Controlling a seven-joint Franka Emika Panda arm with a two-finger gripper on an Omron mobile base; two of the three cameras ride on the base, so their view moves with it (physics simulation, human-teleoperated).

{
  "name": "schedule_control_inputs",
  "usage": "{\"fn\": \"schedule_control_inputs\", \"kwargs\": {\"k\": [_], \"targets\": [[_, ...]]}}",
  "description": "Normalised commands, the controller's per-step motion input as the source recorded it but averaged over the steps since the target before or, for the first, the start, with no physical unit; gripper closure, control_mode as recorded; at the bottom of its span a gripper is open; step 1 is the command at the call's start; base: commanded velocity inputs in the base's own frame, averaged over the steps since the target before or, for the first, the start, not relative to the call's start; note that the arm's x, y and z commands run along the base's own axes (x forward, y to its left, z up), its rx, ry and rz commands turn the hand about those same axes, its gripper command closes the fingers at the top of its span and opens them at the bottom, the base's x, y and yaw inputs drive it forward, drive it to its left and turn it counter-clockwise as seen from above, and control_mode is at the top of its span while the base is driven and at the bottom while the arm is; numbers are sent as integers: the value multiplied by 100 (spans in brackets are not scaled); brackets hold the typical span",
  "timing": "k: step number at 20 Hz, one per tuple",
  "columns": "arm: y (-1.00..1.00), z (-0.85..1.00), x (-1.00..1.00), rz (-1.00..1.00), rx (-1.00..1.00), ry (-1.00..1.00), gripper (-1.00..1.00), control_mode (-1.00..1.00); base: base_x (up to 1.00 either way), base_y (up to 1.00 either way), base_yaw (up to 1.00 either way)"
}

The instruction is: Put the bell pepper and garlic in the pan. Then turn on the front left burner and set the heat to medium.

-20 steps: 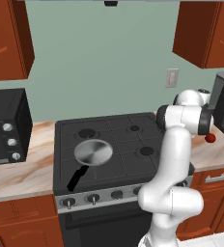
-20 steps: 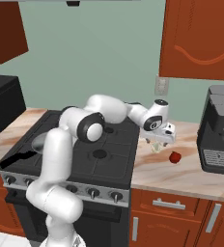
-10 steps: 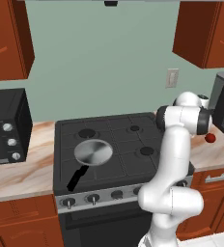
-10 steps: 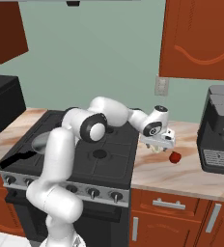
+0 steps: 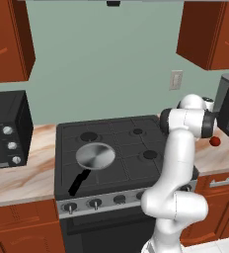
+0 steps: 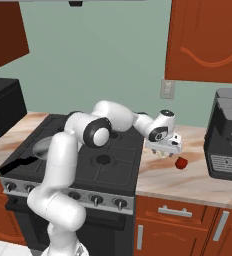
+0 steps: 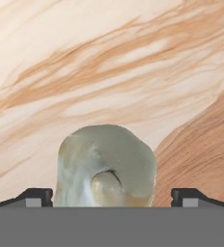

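The garlic [image 7: 105, 166] sits on the bench [image 7: 109, 72] squarely between the open gripper's [image 7: 112, 197] fingertips [image 7: 35, 197], ungripped.

No readable text, labels or numbers anywhere.

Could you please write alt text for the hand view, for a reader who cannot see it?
A small cream-white garlic bulb sits on a marbled beige and tan stone counter, between the two dark fingertips of the robot's gripper, whose jaws stand wide to either side without visibly touching it.
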Motion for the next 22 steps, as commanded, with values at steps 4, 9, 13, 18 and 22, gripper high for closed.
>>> {"fn": "schedule_control_inputs", "kwargs": {"k": [4, 9, 13, 18, 22], "targets": [[0, 0, 0, 0, 0, 0, 100, -100, 0, 0, 0], [0, 0, 0, 0, 0, 0, 100, -100, 0, 0, 0], [0, 1, -28, 0, 0, -2, 100, -100, 0, 0, 0], [8, 22, -58, 0, 0, -6, 100, -100, 0, 0, 0], [28, 37, -41, 0, 0, -9, 100, -100, 0, 0, 0]]}}
